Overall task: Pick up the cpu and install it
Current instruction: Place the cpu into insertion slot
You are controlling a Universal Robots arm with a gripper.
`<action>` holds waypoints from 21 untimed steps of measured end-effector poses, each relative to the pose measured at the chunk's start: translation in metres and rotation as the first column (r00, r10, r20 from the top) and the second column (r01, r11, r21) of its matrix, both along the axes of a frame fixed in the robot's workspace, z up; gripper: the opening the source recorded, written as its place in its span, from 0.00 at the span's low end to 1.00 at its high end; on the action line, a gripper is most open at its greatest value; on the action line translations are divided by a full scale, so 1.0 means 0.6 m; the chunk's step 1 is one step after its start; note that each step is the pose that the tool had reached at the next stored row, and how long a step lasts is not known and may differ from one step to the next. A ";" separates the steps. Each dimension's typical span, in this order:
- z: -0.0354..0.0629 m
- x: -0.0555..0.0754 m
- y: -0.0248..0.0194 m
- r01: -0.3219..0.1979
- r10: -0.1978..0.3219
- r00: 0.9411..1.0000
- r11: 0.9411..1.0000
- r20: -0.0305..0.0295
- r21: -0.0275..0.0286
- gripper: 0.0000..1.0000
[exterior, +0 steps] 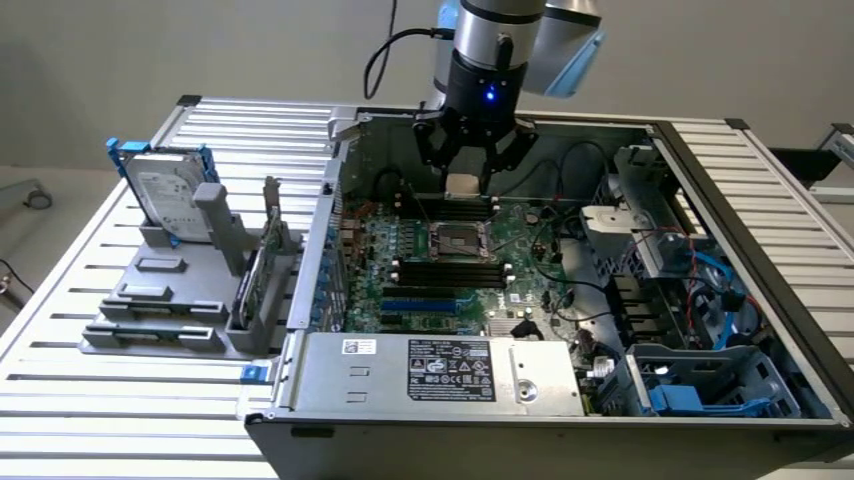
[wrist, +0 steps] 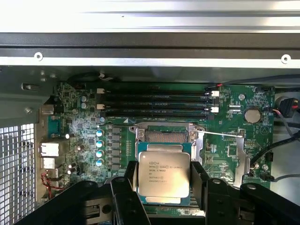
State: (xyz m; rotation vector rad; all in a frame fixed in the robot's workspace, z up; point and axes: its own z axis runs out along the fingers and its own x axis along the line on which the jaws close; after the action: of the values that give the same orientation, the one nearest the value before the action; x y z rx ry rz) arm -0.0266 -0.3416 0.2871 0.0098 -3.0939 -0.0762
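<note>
**Item:** cpu [wrist: 164, 172], small square chip, silvery top with printed lettering.

**Condition:** clamped by two opposite edges between the jaws of the gripper [exterior: 463, 182]. Lifted clear of the board, not yet seated.

**Location:** inside the open computer case [exterior: 747, 200]. Placed at roughly twelve o'clock from the socket [exterior: 457, 241] in the exterior view, apparently above the memory slots [exterior: 454, 210] (socket bare, nothing seated in it).

**Also logged:** hard drive [exterior: 168, 190], upright in a grey rack on the counter [exterior: 80, 400]. Set at nine o'clock from the case, well apart from the work.

**Hazards, judged from this position:**
- Chip lowered off-centre or tilted, hence bent socket contacts.
- Corner mark turned the wrong way, hence no seating.
- Thin-edge grip slipped, hence a drop onto the board.
- Jaws fouled on the socket's metal frame [wrist: 199, 140] or its lever during descent.

Frame fully open or not: undetermined.
</note>
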 end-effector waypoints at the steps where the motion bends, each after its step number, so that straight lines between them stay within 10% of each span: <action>1: 0.000 0.000 0.0000 0.000 0.000 1.000 1.000 0.000 0.000 0.55; 12: -0.001 -0.002 0.0000 0.090 -0.090 0.996 0.996 -0.002 0.001 0.55; 21: -0.005 -0.002 0.0000 0.251 -0.251 0.968 0.968 -0.002 0.001 0.55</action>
State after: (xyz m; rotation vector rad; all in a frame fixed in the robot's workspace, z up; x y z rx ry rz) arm -0.0279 -0.3416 0.2843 -0.3817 -3.0744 -0.0871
